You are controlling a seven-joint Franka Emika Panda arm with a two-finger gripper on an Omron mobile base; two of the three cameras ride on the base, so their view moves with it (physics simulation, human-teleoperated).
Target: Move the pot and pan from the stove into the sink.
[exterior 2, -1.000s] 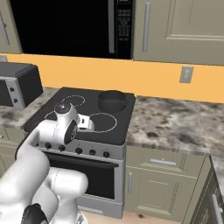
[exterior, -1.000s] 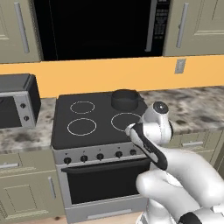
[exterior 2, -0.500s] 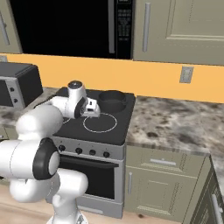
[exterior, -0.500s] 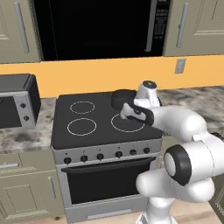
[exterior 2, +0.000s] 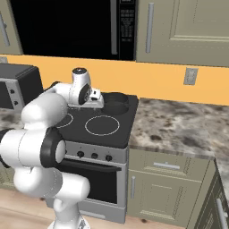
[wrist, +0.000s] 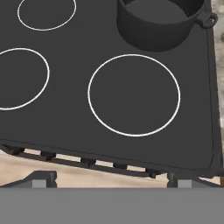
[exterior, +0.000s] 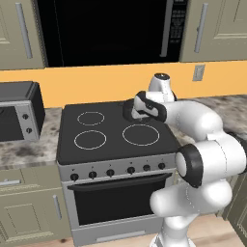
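The pot (wrist: 159, 22) is squat and dark, and stands on the rear right burner of the stove (exterior: 103, 140). It has a small loop handle on its side. It also shows as the pot (exterior 2: 115, 102), and as the pot (exterior: 128, 109), partly hidden behind the hand. My gripper (exterior: 136, 110) hovers above the cooktop just in front of the pot, over the front right ring (wrist: 133, 94). Its fingertips (wrist: 41, 178) stand far apart with nothing between them: the gripper (wrist: 109, 178) is open. The pan and the sink are out of view.
A grey toaster oven (exterior: 17, 111) sits on the counter left of the stove. A dark microwave (exterior: 111, 29) hangs above it. Speckled countertop (exterior 2: 179, 125) runs to the right of the stove. Knobs (exterior: 111, 172) line the stove's front.
The arm has swung up from low in front of the stove and reached over the cooktop toward the pot. The jaws stayed open.
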